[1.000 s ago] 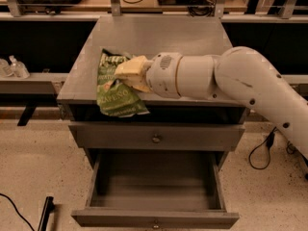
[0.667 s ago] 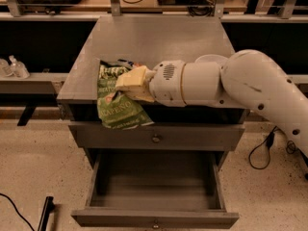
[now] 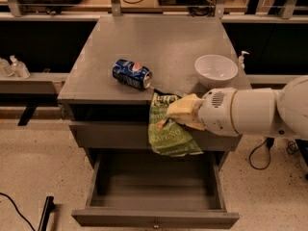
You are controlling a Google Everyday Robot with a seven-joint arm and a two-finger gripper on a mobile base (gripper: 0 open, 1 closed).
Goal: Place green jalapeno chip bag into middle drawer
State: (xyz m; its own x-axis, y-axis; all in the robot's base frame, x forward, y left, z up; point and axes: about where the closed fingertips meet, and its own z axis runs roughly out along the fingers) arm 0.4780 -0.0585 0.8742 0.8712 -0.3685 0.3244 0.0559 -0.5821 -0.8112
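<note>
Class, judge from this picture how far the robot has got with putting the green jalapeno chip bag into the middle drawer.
Done: the middle drawer stands open, and the gripper has its fingers shut on the green jalapeno chip bag. In hand: the bag hangs in front of the cabinet, above the drawer's cavity. Left: lowering it in and letting go.

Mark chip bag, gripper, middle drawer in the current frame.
green jalapeno chip bag (image 3: 171, 137): camera view, lower green panel, hanging before the cabinet front.
gripper (image 3: 173, 115): camera view, between the fingertips, clamped on the bag's upper part.
middle drawer (image 3: 155, 218): camera view, front panel, drawer open.
</note>
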